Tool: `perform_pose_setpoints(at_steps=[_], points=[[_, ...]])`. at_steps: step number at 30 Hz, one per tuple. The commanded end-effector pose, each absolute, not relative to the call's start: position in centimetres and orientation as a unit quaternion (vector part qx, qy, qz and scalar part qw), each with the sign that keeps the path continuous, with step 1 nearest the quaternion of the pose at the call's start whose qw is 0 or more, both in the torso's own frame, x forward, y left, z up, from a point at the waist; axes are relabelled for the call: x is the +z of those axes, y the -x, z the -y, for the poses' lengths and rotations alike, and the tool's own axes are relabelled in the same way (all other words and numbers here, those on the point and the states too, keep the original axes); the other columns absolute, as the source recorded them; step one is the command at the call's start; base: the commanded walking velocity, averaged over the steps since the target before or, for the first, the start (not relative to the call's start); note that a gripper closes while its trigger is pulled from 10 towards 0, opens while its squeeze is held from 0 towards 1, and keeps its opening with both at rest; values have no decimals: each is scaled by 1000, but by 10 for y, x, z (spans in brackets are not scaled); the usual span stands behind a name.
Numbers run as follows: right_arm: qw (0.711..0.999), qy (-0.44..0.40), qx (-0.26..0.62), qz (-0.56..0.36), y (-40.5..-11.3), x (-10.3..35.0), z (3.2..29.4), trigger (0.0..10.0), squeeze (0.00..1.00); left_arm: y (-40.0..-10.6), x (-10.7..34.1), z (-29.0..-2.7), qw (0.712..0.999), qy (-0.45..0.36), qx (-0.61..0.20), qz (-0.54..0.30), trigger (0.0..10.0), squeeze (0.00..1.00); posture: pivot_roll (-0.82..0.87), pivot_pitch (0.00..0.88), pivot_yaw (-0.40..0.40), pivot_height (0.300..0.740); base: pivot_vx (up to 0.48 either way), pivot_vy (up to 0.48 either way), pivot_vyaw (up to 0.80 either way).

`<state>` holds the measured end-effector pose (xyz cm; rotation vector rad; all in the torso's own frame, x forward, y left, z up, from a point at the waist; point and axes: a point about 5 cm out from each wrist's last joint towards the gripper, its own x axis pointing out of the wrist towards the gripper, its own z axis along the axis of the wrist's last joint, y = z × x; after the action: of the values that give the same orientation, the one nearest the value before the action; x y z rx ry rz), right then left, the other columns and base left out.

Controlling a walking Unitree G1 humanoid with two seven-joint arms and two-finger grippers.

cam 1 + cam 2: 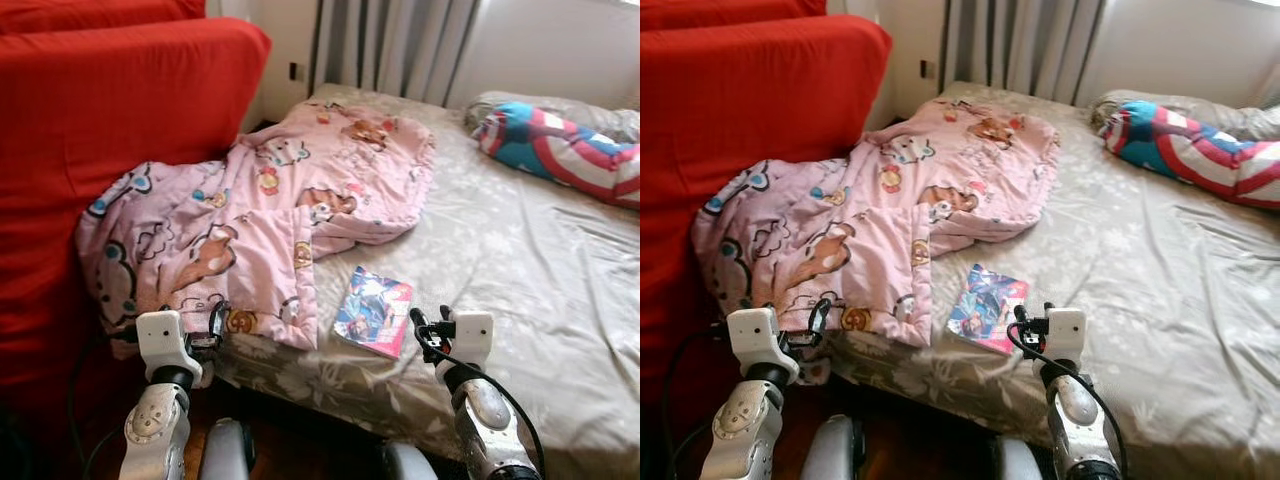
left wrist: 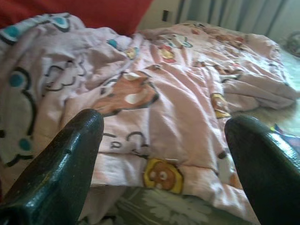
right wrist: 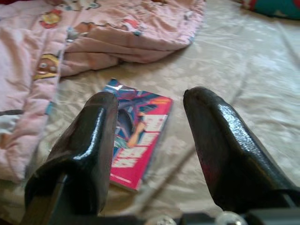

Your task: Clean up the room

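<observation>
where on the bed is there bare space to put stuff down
The widest bare sheet lies between the book, the pink blanket and the striped pillow. The near left corner is crowded: the blanket overhangs the edge, the book beside it.

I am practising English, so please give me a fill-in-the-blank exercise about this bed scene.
1. The book lies on the ____, beside the pink blanket.
2. The right gripper is open and points at the ____.
3. The sofa next to the bed is ____ in colour.
4. The left gripper is open in front of the ____.

Missing words: bed; book; red; blanket
</observation>
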<state>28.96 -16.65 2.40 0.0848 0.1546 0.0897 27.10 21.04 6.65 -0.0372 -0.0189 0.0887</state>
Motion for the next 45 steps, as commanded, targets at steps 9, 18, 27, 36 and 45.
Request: perform_pose_setpoints(at_steps=[9, 18, 27, 36, 45], points=[[996, -39, 40, -70, -291, 27, 170, 10000, 0, -271, 68, -207, 999, 22, 42, 10, 10000, 0, -14, 60, -109, 590, 0, 0, 0], [993, -53, 79, -76, -277, 20, 157, 10000, 0, -271, 72, -205, 999, 24, 30, 4, 10000, 0, -64, 117, -86, 590, 69, 0, 89], [990, -50, 105, -80, -273, 17, 151, 10000, 0, -271, 73, -205, 999, 23, 28, 4, 10000, 0, -60, 122, -88, 590, 334, 0, 135], [988, -59, 118, -84, -270, 18, 147, 10000, 0, -270, 73, -204, 999, 25, 28, 0, 10000, 0, -60, 119, -89, 590, 357, 0, 711], [989, -75, 67, -106, -272, 13, 158, 10000, 0, -271, 74, -201, 999, 26, 19, 0, 10000, 0, -56, 115, -88, 590, 160, 0, 0]])
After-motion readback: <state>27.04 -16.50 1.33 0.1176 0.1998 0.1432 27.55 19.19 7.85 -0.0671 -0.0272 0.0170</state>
